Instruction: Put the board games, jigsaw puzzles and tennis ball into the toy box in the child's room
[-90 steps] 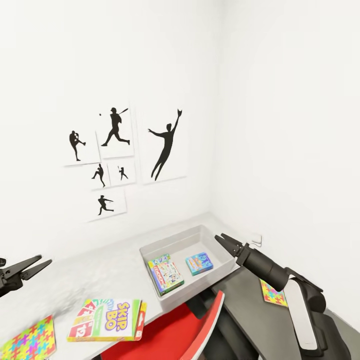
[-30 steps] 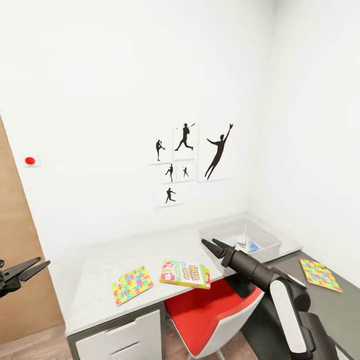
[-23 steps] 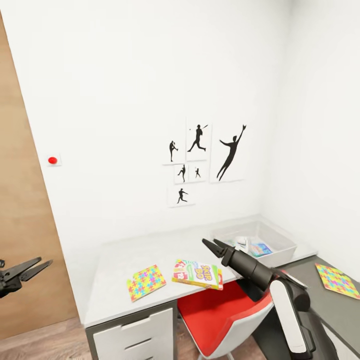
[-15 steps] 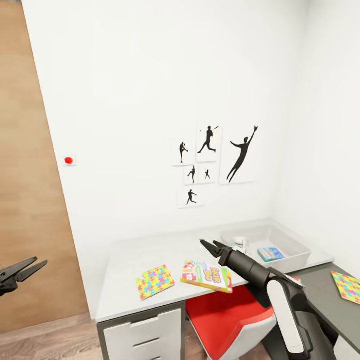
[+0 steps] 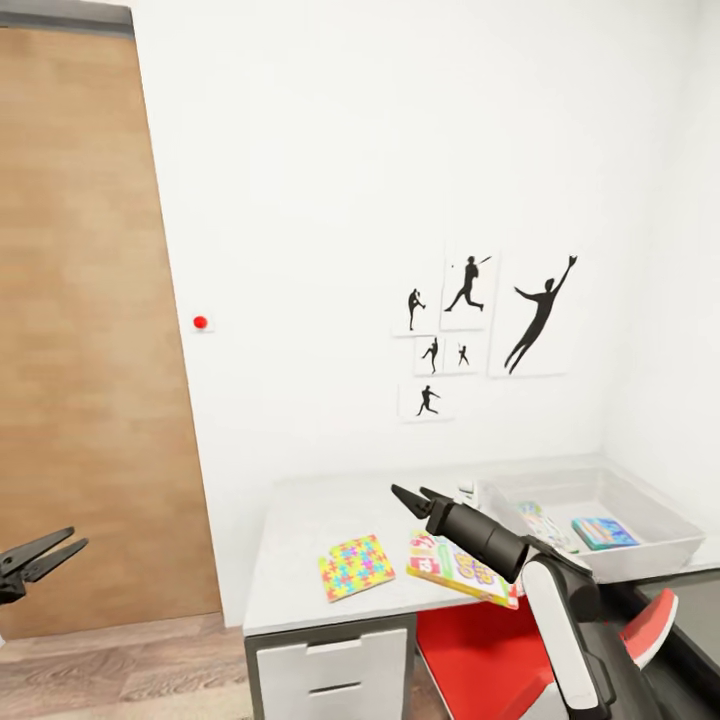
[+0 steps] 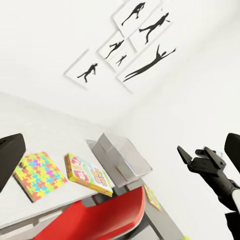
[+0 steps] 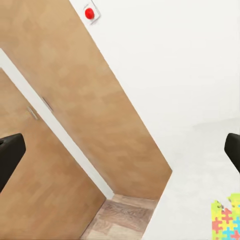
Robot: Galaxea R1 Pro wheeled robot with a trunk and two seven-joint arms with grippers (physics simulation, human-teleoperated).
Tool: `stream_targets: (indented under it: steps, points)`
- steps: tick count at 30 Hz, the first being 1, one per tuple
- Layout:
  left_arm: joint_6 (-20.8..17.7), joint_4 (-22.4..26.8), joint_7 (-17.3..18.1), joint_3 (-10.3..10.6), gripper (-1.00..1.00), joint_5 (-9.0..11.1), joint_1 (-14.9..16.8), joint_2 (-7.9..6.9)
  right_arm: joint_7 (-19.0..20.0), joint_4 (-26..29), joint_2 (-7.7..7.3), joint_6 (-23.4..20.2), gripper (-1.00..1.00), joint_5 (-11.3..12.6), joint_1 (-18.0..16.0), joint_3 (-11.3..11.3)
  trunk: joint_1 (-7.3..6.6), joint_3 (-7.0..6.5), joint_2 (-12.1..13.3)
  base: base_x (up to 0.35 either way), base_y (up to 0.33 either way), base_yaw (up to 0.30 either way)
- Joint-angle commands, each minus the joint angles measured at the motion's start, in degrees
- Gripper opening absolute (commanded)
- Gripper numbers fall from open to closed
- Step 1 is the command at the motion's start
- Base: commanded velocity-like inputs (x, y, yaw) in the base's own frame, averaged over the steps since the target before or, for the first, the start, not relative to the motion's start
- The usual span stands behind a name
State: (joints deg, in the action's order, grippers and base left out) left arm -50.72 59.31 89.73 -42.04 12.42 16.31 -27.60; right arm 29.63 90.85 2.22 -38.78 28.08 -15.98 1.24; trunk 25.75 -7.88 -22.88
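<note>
Both jaws stand parted and hold nothing: the left gripper hangs in front of the wooden door, and the right gripper hovers over the table. On the table a jigsaw puzzle, a flat square in yellow, pink, blue and green, lies just beside the Skip-Bo box. At the table's far end, the grey toy box contains a small blue game and another printed box.
</note>
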Motion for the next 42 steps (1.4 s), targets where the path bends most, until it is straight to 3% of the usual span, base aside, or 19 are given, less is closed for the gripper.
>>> stream_targets:
  steps: [1,11,21,29,42]
  points:
    - [-0.61,-0.06,0.27,-0.09,1.0,-0.15,0.04,-0.03,-0.47,0.03,0.05,-0.51,1.0,0.22,-0.01,0.08,0.03,0.02,-0.04,0.062,0.173,0.273]
    - [-0.6,-0.07,0.27,-1.45,1.0,-0.22,0.04,-0.4,-2.67,0.03,0.11,-0.92,1.0,0.31,-0.01,-0.15,0.03,0.48,-0.04,0.053,0.131,0.236]
    - [-0.61,-0.08,0.27,-1.54,1.0,-0.21,0.04,-0.35,-4.59,-0.05,0.07,-0.95,1.0,0.38,-0.01,-2.27,0.03,1.23,-0.04,0.002,0.094,0.187]
    - [-0.67,1.2,0.27,-1.44,1.0,-0.26,-1.37,-0.58,-4.99,-0.06,0.07,-0.86,1.0,0.32,0.06,-2.38,0.03,1.91,-0.04,0.0,0.004,0.156]
    - [-0.77,0.46,0.27,-1.12,1.0,-0.69,-1.54,0.24,-4.96,-0.06,-0.19,-0.3,1.0,0.5,0.07,-2.08,0.03,2.76,-0.04,0.0,0.0,0.116]
